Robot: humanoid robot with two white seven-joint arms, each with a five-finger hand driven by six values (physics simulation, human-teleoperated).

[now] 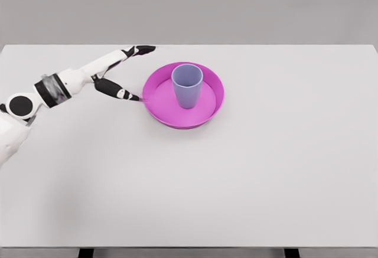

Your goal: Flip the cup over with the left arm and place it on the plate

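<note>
the cup point(188, 85) stands upright inside the plate point(155, 103), whose raised rim rings it. the left hand point(121, 72) lies just beside the rim; elsewhere the table point(236, 181) gives open passage.

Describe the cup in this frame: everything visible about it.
The cup is a plain pale blue-lavender tumbler, matte and plastic-looking, without a handle. It stands upright, mouth up, tapering slightly toward its base. It sits inside the magenta plate, slightly toward the rim's far side. Only the plate touches it; the left hand is open, left of the plate.
</note>
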